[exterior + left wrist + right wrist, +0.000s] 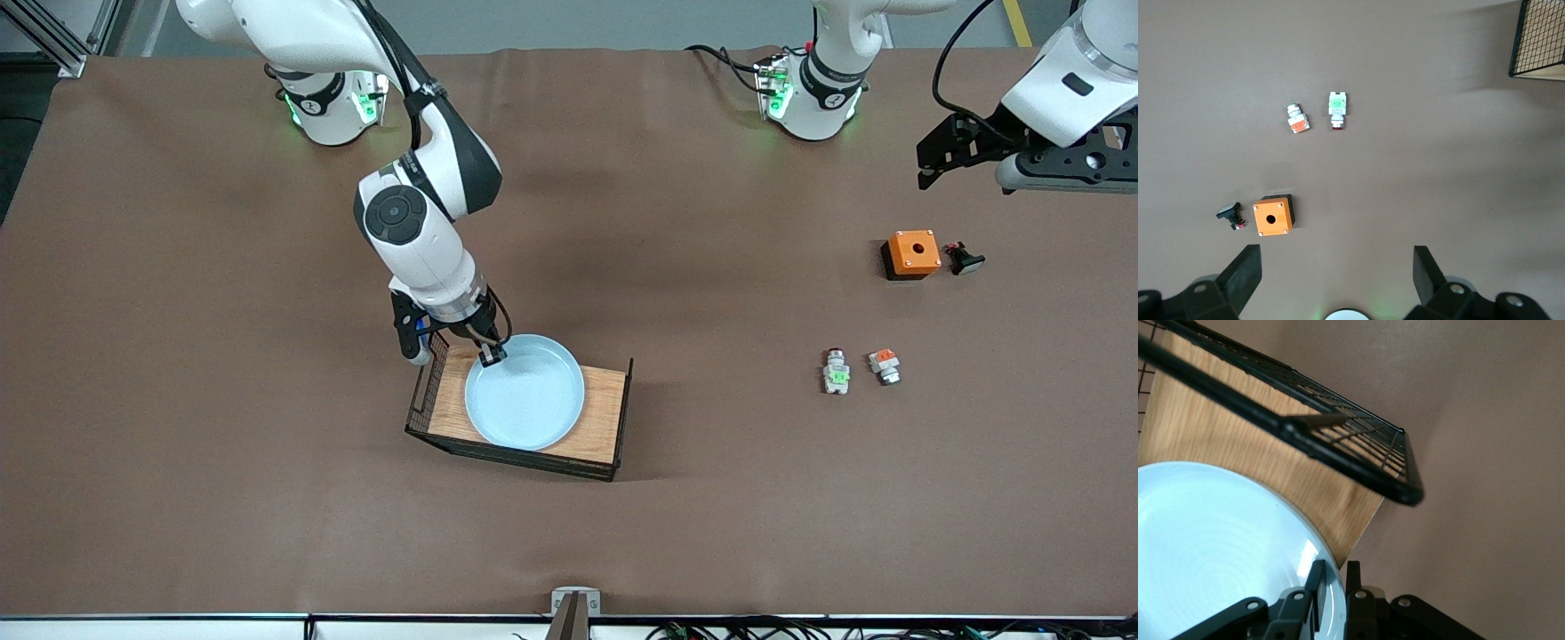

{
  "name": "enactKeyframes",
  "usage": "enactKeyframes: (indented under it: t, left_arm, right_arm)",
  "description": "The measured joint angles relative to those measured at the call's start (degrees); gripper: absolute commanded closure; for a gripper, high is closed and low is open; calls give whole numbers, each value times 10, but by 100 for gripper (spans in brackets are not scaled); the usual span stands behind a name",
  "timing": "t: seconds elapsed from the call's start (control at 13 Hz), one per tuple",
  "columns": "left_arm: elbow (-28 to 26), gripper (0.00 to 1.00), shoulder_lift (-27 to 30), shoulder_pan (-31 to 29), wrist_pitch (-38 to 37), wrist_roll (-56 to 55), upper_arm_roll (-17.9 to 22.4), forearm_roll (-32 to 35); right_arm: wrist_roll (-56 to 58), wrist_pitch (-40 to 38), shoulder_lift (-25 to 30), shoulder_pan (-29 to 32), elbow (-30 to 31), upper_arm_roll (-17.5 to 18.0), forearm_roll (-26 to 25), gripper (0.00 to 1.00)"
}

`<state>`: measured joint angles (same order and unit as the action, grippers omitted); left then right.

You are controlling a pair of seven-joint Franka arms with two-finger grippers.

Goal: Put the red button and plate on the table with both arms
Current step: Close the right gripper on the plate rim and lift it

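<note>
The brown-sheeted tabletop [222, 400] carries everything, and neither task piece has been set down on it by me yet. Largest of the things on it is the small black wire rack with a wooden top [605, 418], sitting near the middle of the tabletop. The round pale-blue plate with its shallow raised rim [526, 404] lies flat on that wooden top, so the plate half of the job is only at the grasping stage.

My right end effector [492, 356] is down at the plate's rim at about the plate's ten o'clock. In the right wrist view the two fingers stand narrow on either side of the rim [1331, 587], still closing on it, though the plate does not look lifted.

My left end effector [1335, 277] hangs spread wide in the air over the tabletop at the left arm's end, holding nothing and waiting.

The tiny silvery-white push-button with the green middle block and dark-red tip [835, 372] lies untouched on the tabletop, just beside a similar piece with an orange-red block [885, 364] at its three o'clock. An orange square box [912, 253] sits at about one o'clock from them.

I judge both placements still to do.
</note>
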<state>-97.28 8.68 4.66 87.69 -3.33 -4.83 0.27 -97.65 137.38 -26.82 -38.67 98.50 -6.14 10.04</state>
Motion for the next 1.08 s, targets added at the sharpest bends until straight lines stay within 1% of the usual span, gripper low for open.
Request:
enactKeyframes:
  t: [0.15,0.46,0.77,1.08]
  left_arm:
    - [-2,0,0,0,5,-1,0,-7]
    - [-4,0,0,-3,36,-5,2,-21]
    - [-4,0,0,-2,45,-22,3,-24]
    - [-3,0,1,-2,45,-33,2,-19]
  right_arm:
    - [0,1,0,0,-1,0,0,96]
    - [3,0,0,-1,-3,3,0,99]
    - [3,-3,0,-1,-4,4,0,100]
    - [1,-21,2,-1,-12,4,2,100]
